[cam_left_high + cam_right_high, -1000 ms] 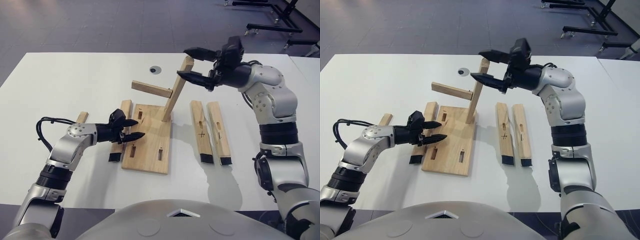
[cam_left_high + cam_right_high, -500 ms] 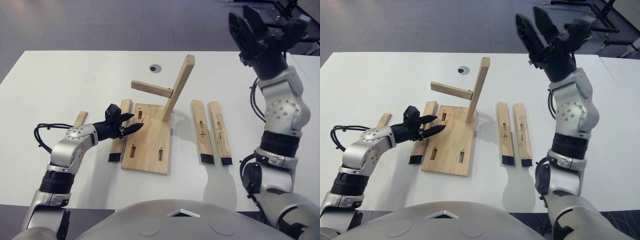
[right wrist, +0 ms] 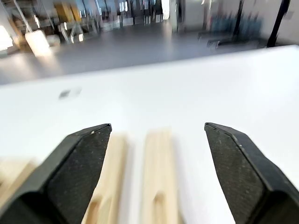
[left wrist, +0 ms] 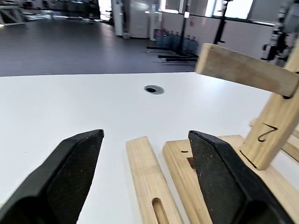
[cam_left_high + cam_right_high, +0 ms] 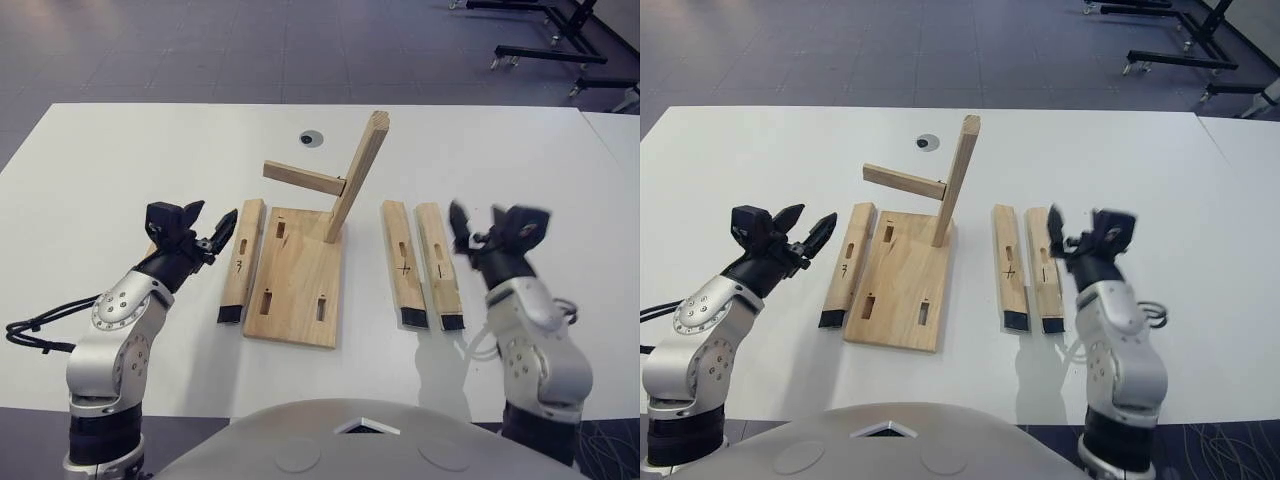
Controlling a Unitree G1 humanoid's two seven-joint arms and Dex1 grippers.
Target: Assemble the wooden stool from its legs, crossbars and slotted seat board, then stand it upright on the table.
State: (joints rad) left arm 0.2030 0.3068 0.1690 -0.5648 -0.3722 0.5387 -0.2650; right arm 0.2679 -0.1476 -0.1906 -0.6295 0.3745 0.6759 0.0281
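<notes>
The slotted seat board (image 5: 295, 275) lies flat on the white table. One leg (image 5: 358, 175) stands tilted in its far right slot, and a crossbar (image 5: 303, 179) sticks out leftward from it. A loose leg (image 5: 241, 258) lies along the board's left edge; two more legs (image 5: 401, 262) (image 5: 438, 263) lie to its right. My left gripper (image 5: 213, 213) hovers open just left of the loose leg (image 4: 149, 182), holding nothing. My right gripper (image 5: 480, 220) is open and empty, low beside the two right legs (image 3: 110, 186) (image 3: 160, 177).
A small round hole (image 5: 312, 138) sits in the table behind the upright leg. Bare table (image 5: 120, 160) stretches to the far left and far right. Metal frames (image 5: 545, 50) stand on the floor beyond the table.
My right arm dropped from high above the table to low beside the two right legs. My left gripper drew back leftward off the board and opened wider.
</notes>
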